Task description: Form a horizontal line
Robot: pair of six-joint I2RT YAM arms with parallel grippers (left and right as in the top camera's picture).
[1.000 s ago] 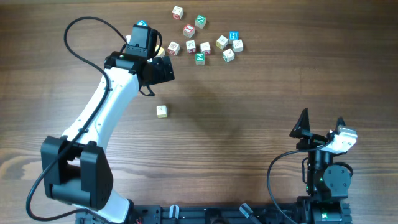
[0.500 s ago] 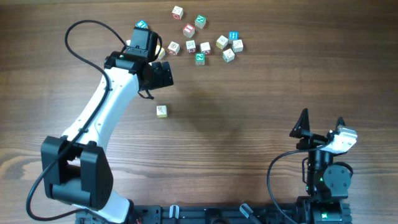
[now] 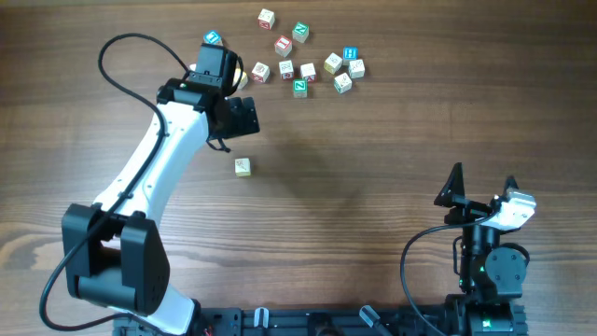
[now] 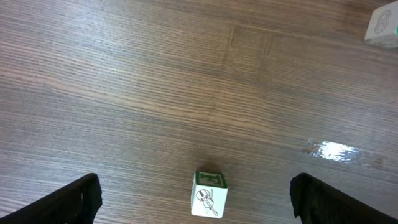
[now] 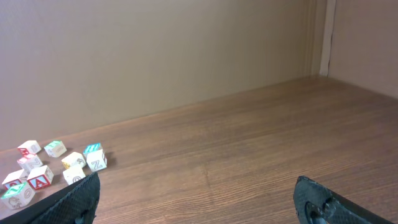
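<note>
Letter cube [image 3: 242,166] alone near left jaws; cluster [image 3: 308,71] shows Z, H, A; left, right jaws open.

Robotics lab bench, no question: the white left arm [image 3: 159,159] and the dark right arm [image 3: 485,266] sit based along one edge of a wood-grain counter [image 3: 373,140], a black cable [image 3: 117,47] loops loose off the left one, and beyond the right hand [image 3: 482,191] there's only a plain beige wall [image 5: 155,56].
</note>
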